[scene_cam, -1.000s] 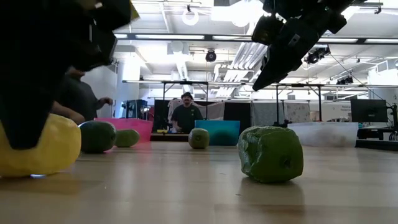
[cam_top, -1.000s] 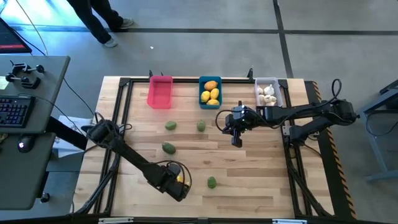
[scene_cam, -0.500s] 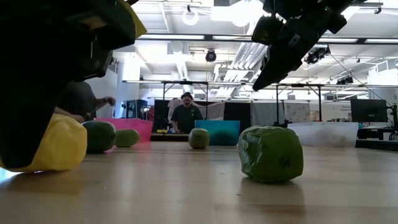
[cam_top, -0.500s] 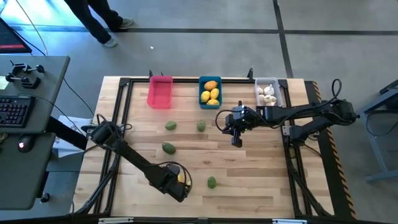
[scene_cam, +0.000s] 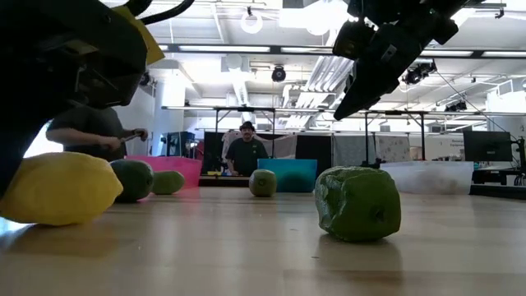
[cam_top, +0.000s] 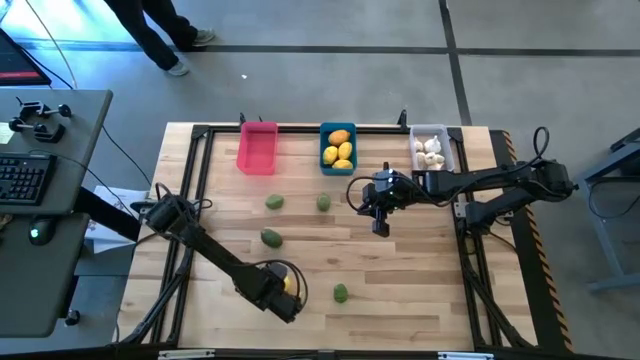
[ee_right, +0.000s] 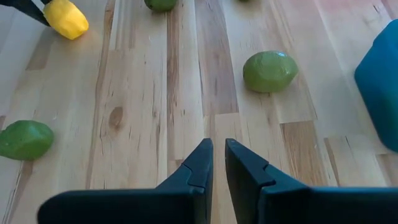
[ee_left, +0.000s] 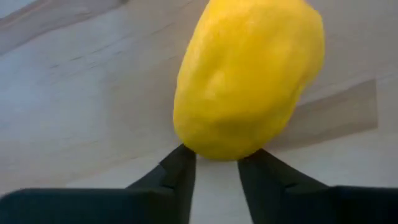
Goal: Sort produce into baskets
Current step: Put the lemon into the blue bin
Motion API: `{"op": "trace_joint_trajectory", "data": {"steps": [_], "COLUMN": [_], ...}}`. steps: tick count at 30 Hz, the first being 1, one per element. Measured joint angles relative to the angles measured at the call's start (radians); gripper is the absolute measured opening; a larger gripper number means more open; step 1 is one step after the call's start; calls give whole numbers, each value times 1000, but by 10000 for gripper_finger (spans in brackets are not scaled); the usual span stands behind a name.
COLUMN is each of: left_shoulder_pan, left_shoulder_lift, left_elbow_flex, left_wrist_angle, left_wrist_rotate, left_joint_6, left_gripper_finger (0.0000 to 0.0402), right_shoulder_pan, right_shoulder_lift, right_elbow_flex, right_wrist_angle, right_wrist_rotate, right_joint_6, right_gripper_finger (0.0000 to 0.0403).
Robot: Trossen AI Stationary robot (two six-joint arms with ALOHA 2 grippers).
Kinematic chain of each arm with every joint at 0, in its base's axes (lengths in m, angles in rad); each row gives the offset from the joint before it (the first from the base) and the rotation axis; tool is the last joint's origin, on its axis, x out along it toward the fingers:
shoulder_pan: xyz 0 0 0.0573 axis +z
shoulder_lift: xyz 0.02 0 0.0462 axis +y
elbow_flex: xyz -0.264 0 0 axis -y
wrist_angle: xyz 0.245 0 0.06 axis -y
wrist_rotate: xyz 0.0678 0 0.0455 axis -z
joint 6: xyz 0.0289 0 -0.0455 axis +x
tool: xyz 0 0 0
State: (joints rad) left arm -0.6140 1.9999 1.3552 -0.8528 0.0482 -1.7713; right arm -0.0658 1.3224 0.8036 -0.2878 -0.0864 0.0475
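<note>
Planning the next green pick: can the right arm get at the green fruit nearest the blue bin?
Probably yes. The right pincer hangs shut just beside that green fruit, with bare tabletop between them.

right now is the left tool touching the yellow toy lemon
Touching. The left wrist view shows both dark fingertips pressed against the underside of the yellow toy lemon, with no gap at either tip.

Bright overhead lighting, soft shadows
</note>
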Motion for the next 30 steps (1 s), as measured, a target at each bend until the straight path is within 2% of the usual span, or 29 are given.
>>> {"op": "trace_joint_trajectory", "data": {"steps": [8, 12, 16, 21, 26, 30], "left_shoulder_pan": [0, 4, 20, 42, 66, 78], "left_shoulder_lift": [-17, -43, -51, -51, -51, -51], "left_elbow_flex": [0, 0, 0, 0, 0, 0], "left_wrist_angle": [-13, -30, -35, -36, -6, 13], "left_wrist_rotate": [-7, -24, -1, 49, 96, 99], "left_joint_6": [56, 103, 183, 229, 216, 153], "left_gripper_finger": [12, 7, 41, 111, 181, 213], "right_shoulder_pan": [0, 0, 0, 0, 0, 0], "right_shoulder_lift": [0, 0, 0, 0, 0, 0], "right_elbow_flex": [0, 0, 0, 0, 0, 0], "right_wrist_angle": [0, 1, 7, 7, 7, 7], "right_wrist_rotate": [0, 0, 0, 0, 0, 0], "right_joint_6": [0, 0, -2, 0, 12, 23], "right_gripper_finger": [32, 32, 32, 32, 32, 32]}}
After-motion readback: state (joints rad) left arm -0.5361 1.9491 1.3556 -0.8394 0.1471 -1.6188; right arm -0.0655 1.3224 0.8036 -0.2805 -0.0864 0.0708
